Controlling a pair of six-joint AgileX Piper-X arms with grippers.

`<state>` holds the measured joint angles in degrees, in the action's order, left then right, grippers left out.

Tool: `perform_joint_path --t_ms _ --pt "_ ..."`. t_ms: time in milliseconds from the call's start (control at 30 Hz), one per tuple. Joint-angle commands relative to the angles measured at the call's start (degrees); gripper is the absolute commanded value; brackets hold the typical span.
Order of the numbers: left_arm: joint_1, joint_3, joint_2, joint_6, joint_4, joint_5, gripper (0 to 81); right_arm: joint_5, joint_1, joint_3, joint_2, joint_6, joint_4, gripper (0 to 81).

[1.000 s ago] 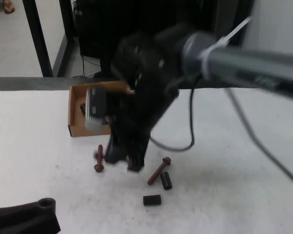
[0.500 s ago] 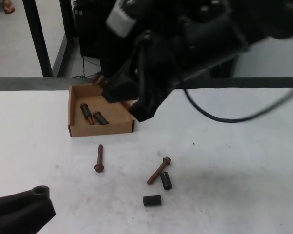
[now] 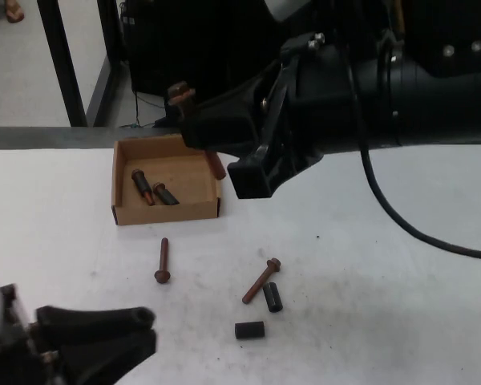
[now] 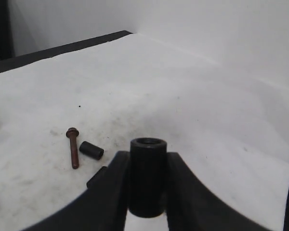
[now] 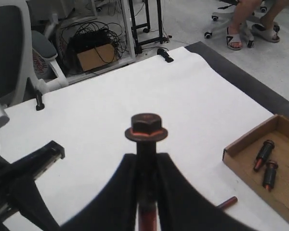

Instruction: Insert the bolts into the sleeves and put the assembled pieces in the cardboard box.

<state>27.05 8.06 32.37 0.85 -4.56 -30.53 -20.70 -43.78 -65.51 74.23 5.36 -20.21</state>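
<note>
Now we are clamping a black sleeve (image 4: 148, 178) upright in the left end effector (image 4: 148, 162) and a rusty bolt (image 5: 146, 129) by its shank in the right end effector (image 5: 146, 163), both above the counter (image 3: 385, 265). We are judging them rigid, light and probably slick, with mid-body holds leaving bore and tip free.

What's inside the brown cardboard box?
Two sleeved bolts lie side by side on the floor of the cardboard box. In the high view, the box's far right corner is hidden behind the right arm, so that bit can't be checked.
</note>
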Motion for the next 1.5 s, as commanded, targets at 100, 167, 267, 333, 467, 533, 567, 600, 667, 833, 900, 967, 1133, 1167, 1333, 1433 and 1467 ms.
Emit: perform_joint_path --t_ms 100,167,267,333,467,533,567,600,667,833,900,967,1133,1167,1333,1433,1467 --pt "4.1 1.0 9.8 -1.8 -10.7 4.4 0.8 0.0 -0.1 5.7 -2.8 -8.6 10.7 0.2" --pt "5.2 1.9 13.2 -3.0 -13.6 4.4 0.8 0.3 -0.1 8.5 -4.4 -10.5 14.3 0.2" --pt "5.8 3.2 17.7 -5.8 -17.9 4.5 0.8 0.5 -0.1 12.8 -6.6 -12.1 17.5 0.2" --pt "5.8 4.3 20.3 -8.7 -20.4 4.9 0.8 1.7 -0.1 15.1 -7.8 -13.5 19.3 0.2" --pt "5.8 6.9 24.1 -11.6 -21.8 3.2 0.8 5.1 -0.2 20.1 -9.9 -19.1 28.3 0.2" --pt "5.8 7.5 25.5 -11.6 -21.8 1.8 0.8 6.1 -0.2 23.0 -10.8 -21.8 32.6 0.2" --pt "5.8 7.7 25.9 -11.4 -21.8 1.7 0.8 6.3 -0.2 24.2 -11.0 -22.5 33.8 0.2" --pt "5.8 7.8 26.2 -10.7 -21.8 1.7 0.8 6.3 -0.2 25.1 -11.2 -23.4 34.2 0.2" --pt "5.8 7.7 26.2 -7.4 -21.8 1.7 0.8 6.5 -0.5 26.4 -11.2 -25.0 34.3 0.2" --pt "5.8 7.7 26.2 -2.8 -21.8 1.7 0.8 8.0 -2.5 27.3 -11.2 -25.1 34.3 0.2" --pt "6.4 7.7 26.4 -1.7 -21.8 2.3 0.8 8.0 -3.4 27.3 -11.2 -25.1 34.3 0.2" --pt "7.4 7.7 26.4 -1.9 -21.8 2.3 0.8 8.0 -4.2 27.3 -11.0 -25.1 34.3 0.2" --pt "11.0 7.7 26.4 -5.8 -23.2 2.2 0.8 8.9 -4.7 27.3 -11.0 -25.2 34.3 0.2" --pt "11.5 7.7 26.4 -7.6 -24.2 2.5 0.8 8.9 -4.7 27.3 -11.0 -25.2 34.1 0.2" --pt "12.9 7.7 26.4 -15.9 -27.2 9.9 0.8 8.9 -4.7 27.3 -11.0 -25.2 31.2 0.2" --pt "12.9 7.7 26.4 -19.2 -27.4 10.6 0.8 9.0 -4.7 27.3 -11.0 -25.2 30.2 0.2" --pt "12.9 7.7 26.4 -19.6 -27.4 10.6 0.8 9.0 -4.7 27.3 -11.0 -25.2 30.2 0.2"
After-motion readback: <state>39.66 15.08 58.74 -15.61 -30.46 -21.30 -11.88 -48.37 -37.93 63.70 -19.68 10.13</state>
